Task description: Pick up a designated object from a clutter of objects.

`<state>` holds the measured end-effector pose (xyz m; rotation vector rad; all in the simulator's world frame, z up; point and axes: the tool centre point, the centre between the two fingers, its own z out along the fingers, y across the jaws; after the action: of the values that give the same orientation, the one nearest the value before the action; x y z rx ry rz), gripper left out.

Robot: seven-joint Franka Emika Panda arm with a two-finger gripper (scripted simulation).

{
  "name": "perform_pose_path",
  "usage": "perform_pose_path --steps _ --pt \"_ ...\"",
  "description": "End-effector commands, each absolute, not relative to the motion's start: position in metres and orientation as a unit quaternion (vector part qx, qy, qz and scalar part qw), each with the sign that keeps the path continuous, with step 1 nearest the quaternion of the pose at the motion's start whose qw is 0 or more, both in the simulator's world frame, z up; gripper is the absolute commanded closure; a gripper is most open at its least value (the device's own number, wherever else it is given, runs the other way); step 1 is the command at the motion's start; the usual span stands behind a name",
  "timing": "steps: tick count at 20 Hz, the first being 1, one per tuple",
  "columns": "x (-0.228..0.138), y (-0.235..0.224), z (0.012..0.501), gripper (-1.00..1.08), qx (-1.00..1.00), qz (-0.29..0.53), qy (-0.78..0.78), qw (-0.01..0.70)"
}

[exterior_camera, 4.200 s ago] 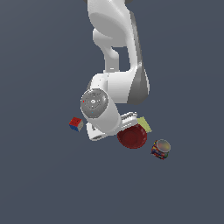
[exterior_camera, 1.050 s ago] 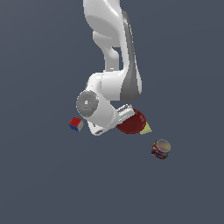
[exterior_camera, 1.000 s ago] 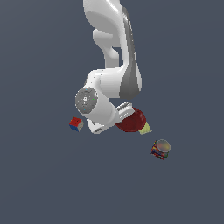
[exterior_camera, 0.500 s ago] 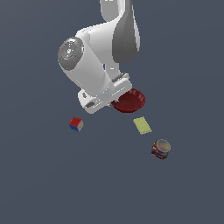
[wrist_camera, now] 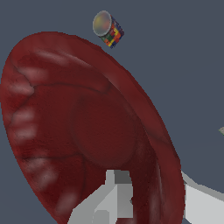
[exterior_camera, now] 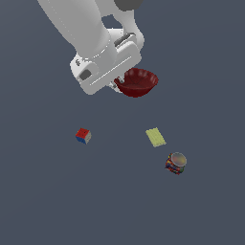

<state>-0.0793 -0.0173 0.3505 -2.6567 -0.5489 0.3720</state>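
The bowl (exterior_camera: 138, 82), upper centre of the exterior view, is gripped at its rim by the fingers (wrist_camera: 114, 192) and judged lifted off the worktop (exterior_camera: 52, 196); only a steady hold seems called for next.

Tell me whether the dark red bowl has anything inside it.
Empty. The wrist view shows the dark red bowl with only its ribbed inside, and one finger of the gripper over the rim.

The dark red bowl (exterior_camera: 138, 82) has left its earlier place beside the flat yellow-green rectangle (exterior_camera: 155, 137) and now hangs well above it, clamped at its rim in the pincer (exterior_camera: 119, 85). The arm has risen with it, uncovering the rectangle it had partly hidden.
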Motion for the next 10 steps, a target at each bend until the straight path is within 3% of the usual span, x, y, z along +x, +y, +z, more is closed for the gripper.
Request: perform_pose_path --steps 1,10 --pt "-0.088 -0.022 0.374 1.08 -0.951 0.133 -0.197 0.2" --pt "-0.104 -0.033 0.428 1.08 -0.951 0.133 -0.197 0.2"
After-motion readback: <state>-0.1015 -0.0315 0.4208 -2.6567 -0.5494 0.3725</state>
